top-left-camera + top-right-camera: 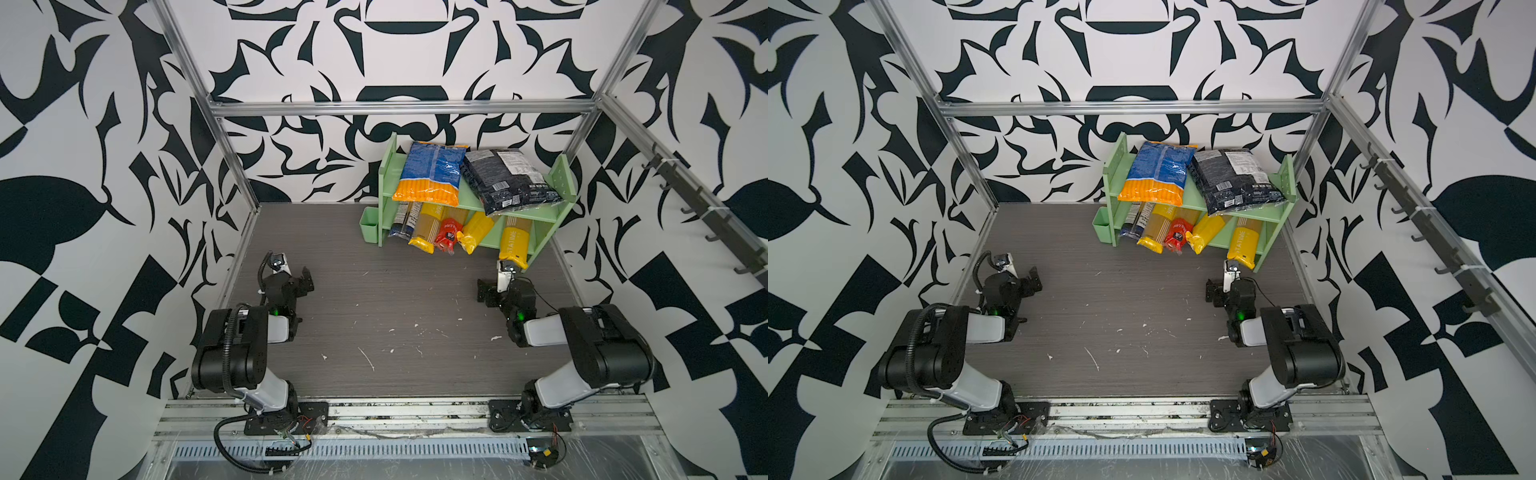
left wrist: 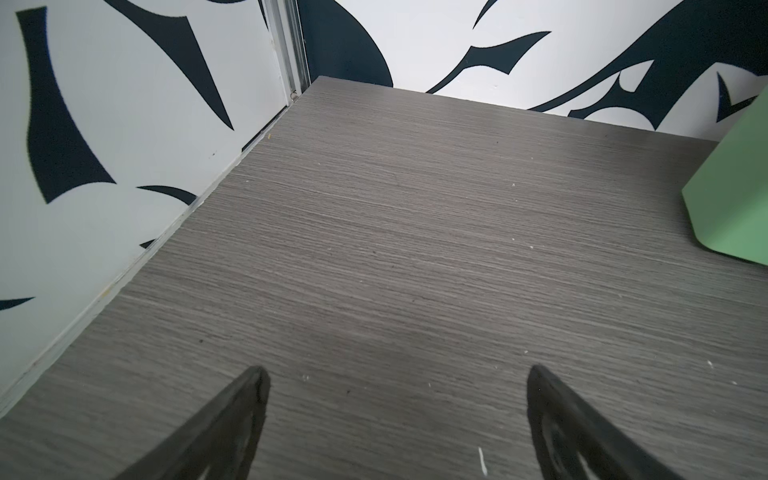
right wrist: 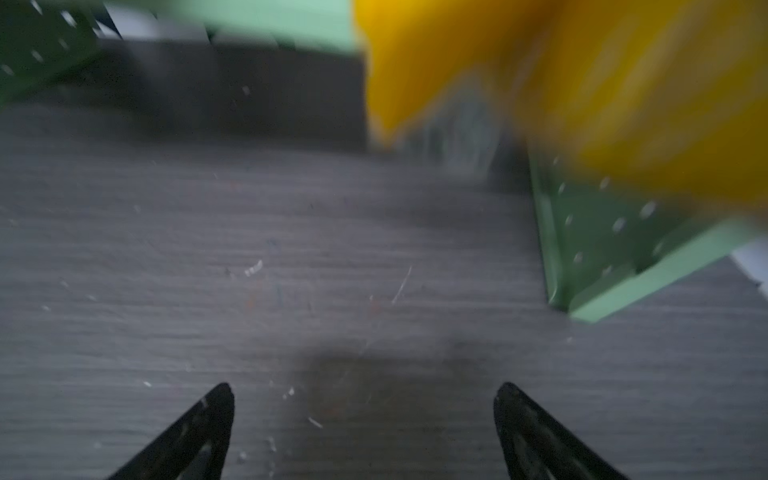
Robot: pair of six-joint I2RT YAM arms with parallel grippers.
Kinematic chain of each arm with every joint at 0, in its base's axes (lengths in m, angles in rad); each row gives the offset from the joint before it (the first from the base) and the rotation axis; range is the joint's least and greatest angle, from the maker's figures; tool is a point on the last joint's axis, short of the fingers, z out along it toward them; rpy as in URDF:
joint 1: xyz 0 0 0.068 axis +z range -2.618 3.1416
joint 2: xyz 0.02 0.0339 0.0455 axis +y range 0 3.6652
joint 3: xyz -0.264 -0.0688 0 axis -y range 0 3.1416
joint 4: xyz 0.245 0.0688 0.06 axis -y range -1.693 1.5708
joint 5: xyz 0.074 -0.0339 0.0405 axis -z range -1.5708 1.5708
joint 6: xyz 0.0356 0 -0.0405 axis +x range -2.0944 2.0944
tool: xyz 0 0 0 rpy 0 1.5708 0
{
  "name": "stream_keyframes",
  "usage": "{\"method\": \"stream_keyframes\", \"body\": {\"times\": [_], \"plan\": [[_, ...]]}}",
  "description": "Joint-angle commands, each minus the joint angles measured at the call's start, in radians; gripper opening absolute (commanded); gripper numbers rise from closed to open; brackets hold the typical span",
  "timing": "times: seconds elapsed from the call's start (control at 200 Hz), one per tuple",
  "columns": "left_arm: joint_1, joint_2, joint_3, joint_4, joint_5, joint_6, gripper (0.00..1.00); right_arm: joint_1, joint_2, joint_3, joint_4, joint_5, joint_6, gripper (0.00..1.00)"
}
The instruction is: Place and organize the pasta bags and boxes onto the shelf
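The light green shelf (image 1: 469, 202) (image 1: 1194, 198) stands at the back right in both top views. On its upper tier lie a blue-and-orange bag (image 1: 430, 174) and a black bag (image 1: 509, 178). The lower tier holds a navy-clear pack (image 1: 404, 224), a yellow pack (image 1: 426, 232), a red pack (image 1: 449, 235) and two more yellow packs (image 1: 476, 232) (image 1: 514, 245), all sticking out in front. My left gripper (image 1: 295, 276) (image 2: 399, 374) is open over bare table at the left. My right gripper (image 1: 494, 282) (image 3: 363, 390) is open and empty, just in front of the rightmost yellow pack (image 3: 582, 83).
A small green cup (image 1: 369, 228) (image 2: 731, 199) hangs on the shelf's left side. Patterned walls and metal frame posts close in the grey table (image 1: 374, 316) on three sides. White crumbs lie scattered on it. The shelf's hole-dotted side panel (image 3: 602, 232) is near my right gripper.
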Motion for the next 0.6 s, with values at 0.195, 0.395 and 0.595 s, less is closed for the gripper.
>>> {"method": "stream_keyframes", "body": {"times": [0.195, 0.395, 0.595], "plan": [[0.004, 0.001, 0.007, 0.016, 0.004, 0.004, 0.99, -0.006, -0.012, 0.052, 0.023, 0.071, 0.029, 1.0], [0.005, 0.0, 0.009, 0.016, 0.004, 0.005, 0.99, -0.003, -0.013, 0.055, 0.016, 0.074, 0.031, 1.0], [0.005, 0.001, 0.008, 0.016, 0.005, 0.005, 0.99, -0.003, -0.012, 0.058, 0.013, 0.056, 0.024, 1.0]]}}
